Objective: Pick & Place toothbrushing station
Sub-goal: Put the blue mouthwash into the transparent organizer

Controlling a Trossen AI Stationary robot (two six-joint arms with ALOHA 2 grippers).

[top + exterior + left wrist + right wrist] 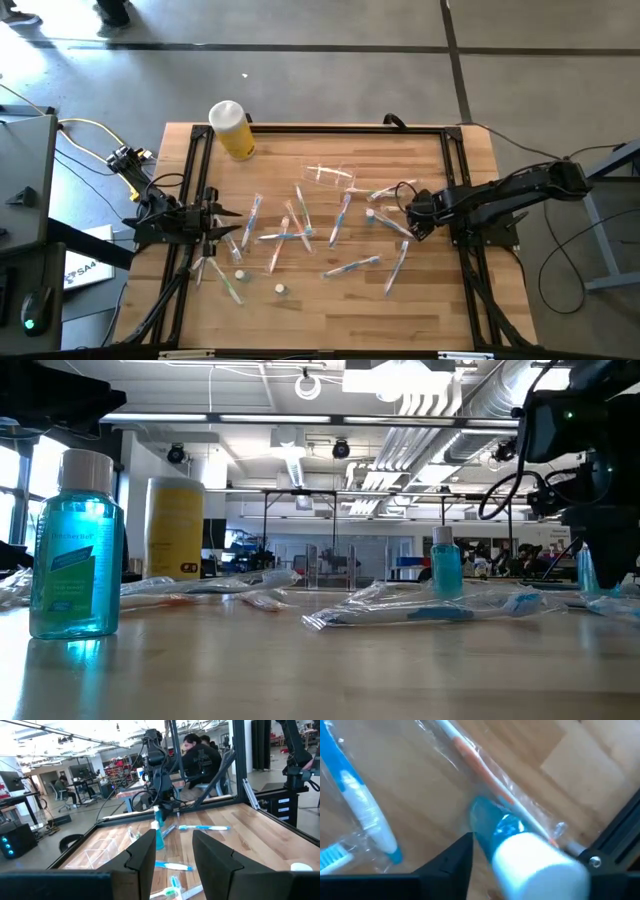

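— Across the wooden table [420, 300], what's showing?
— Wrapped toothbrushes [350, 266] scattered mid-table, clear holder cup [330, 176] lying beyond them.
— Grippers?
— Right gripper [409, 212] clasps a small blue bottle [520, 850]; left gripper [232, 222] waits parted at the left edge.

Left arm parked at the counter's left edge, folded low, left tool [228, 225] pointing inward toward the counter's middle. Its fingers [145, 857] stand apart, nothing between them. Right arm stretched in from the right side, elbow out past the counter's edge, wrist dropped low over the right-centre area. Right tool [412, 212] aims left and down at the surface; its fingers sit around a small blue bottle with a white cap.
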